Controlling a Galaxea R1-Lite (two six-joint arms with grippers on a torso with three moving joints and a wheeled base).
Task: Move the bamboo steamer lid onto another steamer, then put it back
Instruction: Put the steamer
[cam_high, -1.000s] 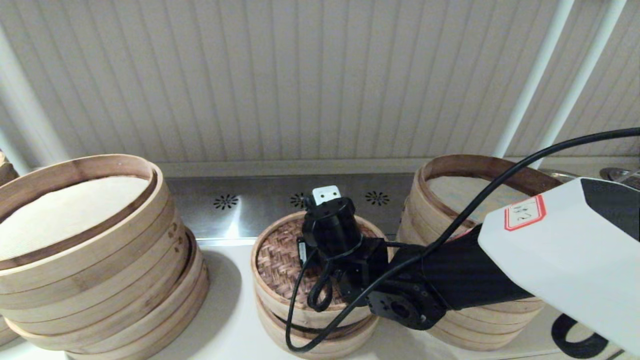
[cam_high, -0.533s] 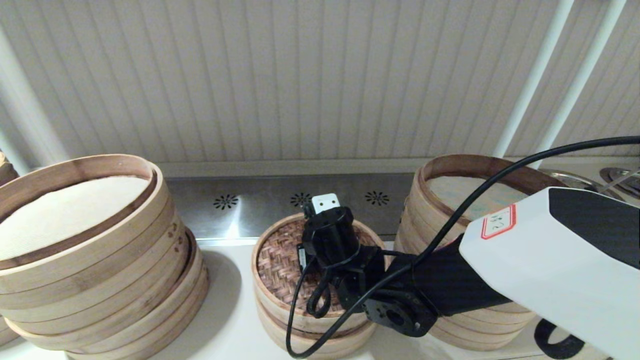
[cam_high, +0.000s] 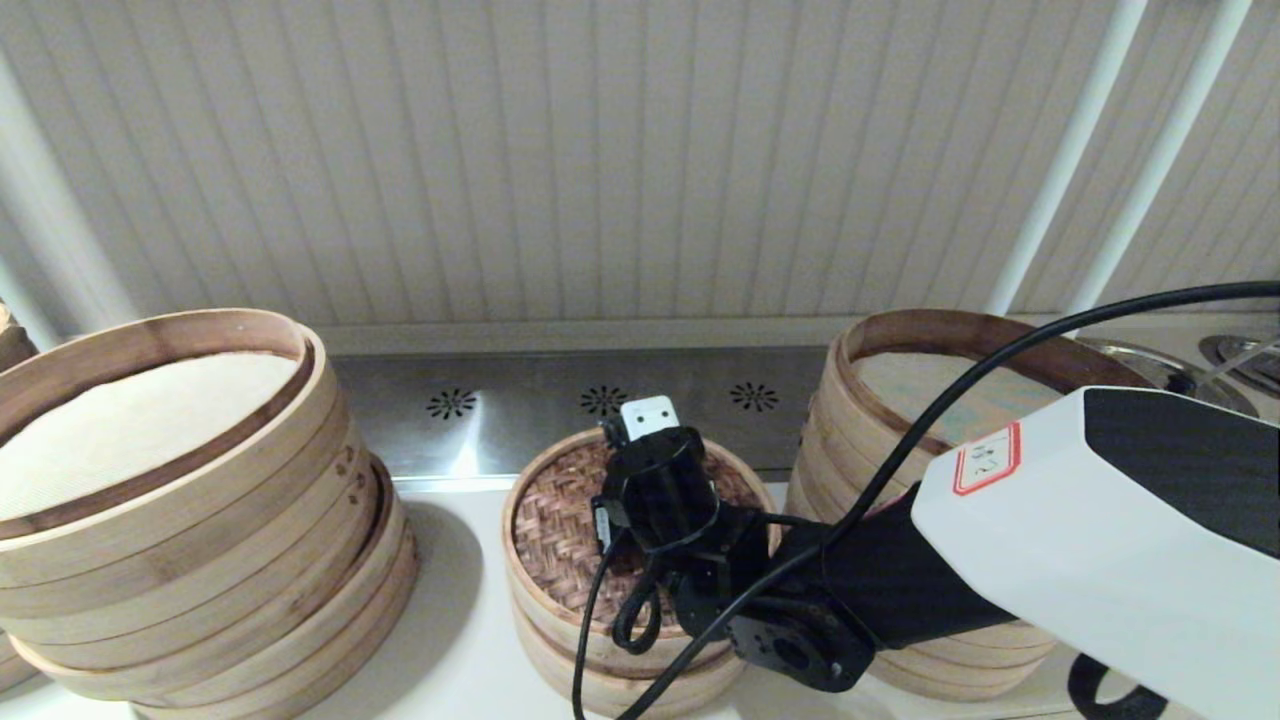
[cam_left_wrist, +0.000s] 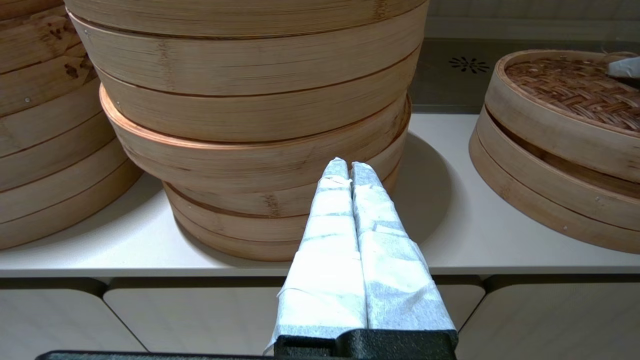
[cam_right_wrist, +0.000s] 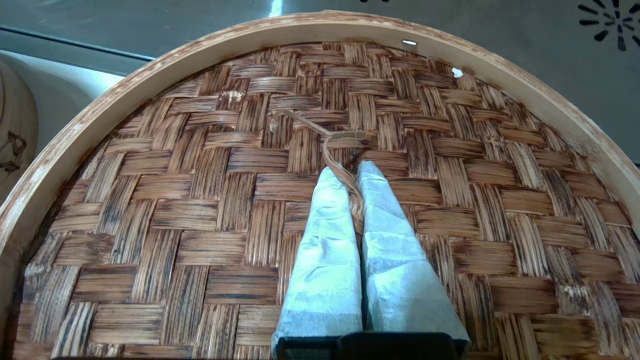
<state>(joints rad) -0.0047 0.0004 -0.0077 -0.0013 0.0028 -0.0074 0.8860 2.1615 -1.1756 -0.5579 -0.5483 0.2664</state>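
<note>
The lid (cam_high: 560, 520) sat on the low steamer (cam_high: 600, 680) at the middle of the counter (cam_high: 460, 660), its dark woven top facing up. In the left wrist view the lid (cam_left_wrist: 575, 95) lay slightly tilted on that steamer (cam_left_wrist: 540, 195), with a dark gap between their rims on the near side. Being round, it had no long axis; its twine loop (cam_right_wrist: 342, 160) lay near the centre of the weave.

The right claw (cam_right_wrist: 350, 172) was directly over the lid's centre, its two wrapped fingers (cam_right_wrist: 325, 240) drawn narrow and pinching the loop between their tips, which rested on the weave. In the head view the right arm (cam_high: 1100, 540) reached in from the right and hid much of the lid's right half.

The counter was pale and smooth. Behind it ran a steel strip (cam_high: 500, 410) with small starburst vents, and above that a wall of cream vertical panels (cam_high: 600, 150) with two white pipes (cam_high: 1060, 170) at the right. A wide leaning stack (cam_high: 200, 520) with a cream liner stood left of the lid, and a tall stack (cam_high: 930, 400) stood right of it, partly behind the arm.

The left claw (cam_left_wrist: 350, 167) hung before the counter's front edge, near the wide stack, its fingers pressed together on nothing.
</note>
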